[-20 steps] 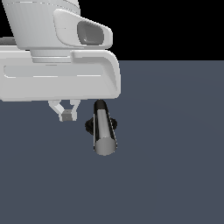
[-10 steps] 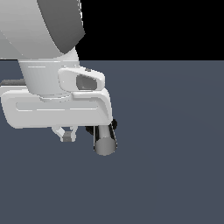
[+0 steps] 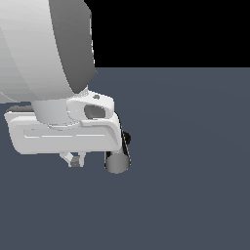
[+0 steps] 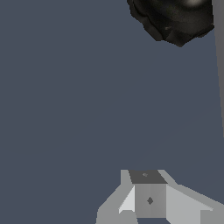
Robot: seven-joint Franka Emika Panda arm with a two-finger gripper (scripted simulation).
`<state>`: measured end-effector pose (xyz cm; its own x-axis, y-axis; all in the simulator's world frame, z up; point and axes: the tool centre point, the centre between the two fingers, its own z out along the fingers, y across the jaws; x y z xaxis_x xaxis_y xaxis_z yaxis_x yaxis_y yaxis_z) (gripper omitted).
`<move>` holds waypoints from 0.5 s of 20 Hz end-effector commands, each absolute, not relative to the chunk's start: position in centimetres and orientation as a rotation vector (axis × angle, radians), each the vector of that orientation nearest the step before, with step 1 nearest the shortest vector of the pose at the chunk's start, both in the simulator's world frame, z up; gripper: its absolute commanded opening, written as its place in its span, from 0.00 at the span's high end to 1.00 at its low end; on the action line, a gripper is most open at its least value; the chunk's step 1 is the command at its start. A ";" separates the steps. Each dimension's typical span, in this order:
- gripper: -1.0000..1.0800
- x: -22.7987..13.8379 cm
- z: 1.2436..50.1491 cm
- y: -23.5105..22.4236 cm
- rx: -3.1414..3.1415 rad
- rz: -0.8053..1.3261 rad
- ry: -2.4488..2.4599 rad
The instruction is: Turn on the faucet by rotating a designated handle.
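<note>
In the exterior view the faucet is mostly hidden behind my white hand. Only the flat round end of its silver handle (image 3: 117, 163) and a bit of its black elbow (image 3: 127, 139) show. My gripper (image 3: 73, 160) hangs below the hand, just to the exterior view's left of the handle's end and apart from it. Its fingers look pressed together with nothing between them. In the wrist view the black ribbed base (image 4: 175, 19) is at one corner and the silver handle (image 4: 219, 65) runs along the picture's edge. The gripper (image 4: 148, 199) is well apart from both.
The flat dark blue-grey floor (image 3: 195, 185) spreads all around the faucet. The big white arm (image 3: 44, 53) fills the upper part of the exterior view's left and hides what is behind it.
The arm has swung lower and farther from the camera. The hand now covers most of the handle, leaving only its end visible. The gripper stays beside the handle, on the exterior view's left.
</note>
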<state>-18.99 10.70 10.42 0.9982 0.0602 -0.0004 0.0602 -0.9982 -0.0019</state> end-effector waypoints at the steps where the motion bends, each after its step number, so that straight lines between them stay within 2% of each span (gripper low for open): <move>1: 1.00 -18.9 10.1 10.8 -3.138 0.000 -0.094; 10: 1.00 -18.8 10.0 10.7 -3.140 0.000 -0.094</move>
